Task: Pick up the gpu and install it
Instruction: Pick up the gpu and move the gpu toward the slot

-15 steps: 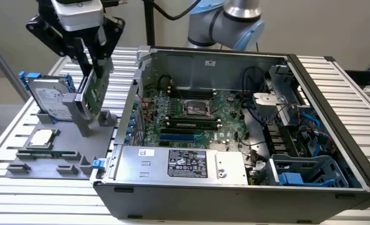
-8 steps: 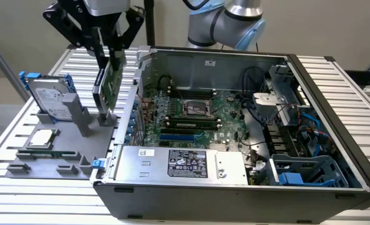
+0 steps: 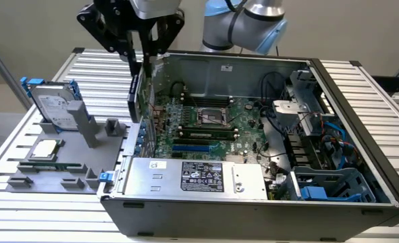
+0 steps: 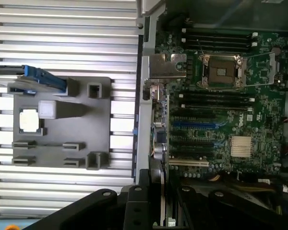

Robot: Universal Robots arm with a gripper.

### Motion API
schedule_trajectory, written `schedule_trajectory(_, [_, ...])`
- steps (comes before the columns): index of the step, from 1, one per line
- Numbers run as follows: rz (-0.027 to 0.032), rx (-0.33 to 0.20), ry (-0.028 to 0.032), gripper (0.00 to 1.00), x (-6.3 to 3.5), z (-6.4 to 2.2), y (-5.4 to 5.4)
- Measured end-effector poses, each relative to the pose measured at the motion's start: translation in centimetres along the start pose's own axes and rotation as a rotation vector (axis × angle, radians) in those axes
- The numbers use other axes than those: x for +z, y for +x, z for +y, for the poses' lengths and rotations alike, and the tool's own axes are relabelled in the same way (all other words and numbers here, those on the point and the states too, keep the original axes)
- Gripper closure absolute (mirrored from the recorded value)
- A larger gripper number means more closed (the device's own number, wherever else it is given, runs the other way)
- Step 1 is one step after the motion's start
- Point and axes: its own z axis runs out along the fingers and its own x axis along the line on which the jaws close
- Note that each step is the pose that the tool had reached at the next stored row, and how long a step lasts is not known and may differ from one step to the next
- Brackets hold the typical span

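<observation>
One thin, flat, dark rectangular card, the gpu (image 3: 136, 91), hangs upright and edge-on at the wall of the open black metal computer case (image 3: 253, 215) on the exterior view's left. The green motherboard (image 3: 213, 114) is just beside it. The black two-fingered gripper (image 3: 143, 54) is clamped on the card's upper end. Outside that wall, a grey moulded fixture tray (image 3: 57, 174) holds a silver hard drive with blue rails (image 3: 54, 109) on the ribbed metal table (image 3: 44, 223).

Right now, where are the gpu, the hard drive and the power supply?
gpu (image 3: 136, 93): exterior view, its dark face.
hard drive (image 3: 51, 106): exterior view, its labelled face.
power supply (image 3: 203, 176): exterior view, its black label.
</observation>
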Motion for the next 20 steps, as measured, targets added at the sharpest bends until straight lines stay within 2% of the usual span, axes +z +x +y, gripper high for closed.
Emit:
schedule_trajectory(7, [0.0004,0.0,0.0002,1.0,0.63,-0.09,-3.2])
schedule_trajectory(15, [0.0004,0.0,0.0019,1.0,2.02,-0.13,-6.8])
schedule_trajectory(20, [0.0003,0.0,0.0021,1.0,2.94,0.16,-9.1])
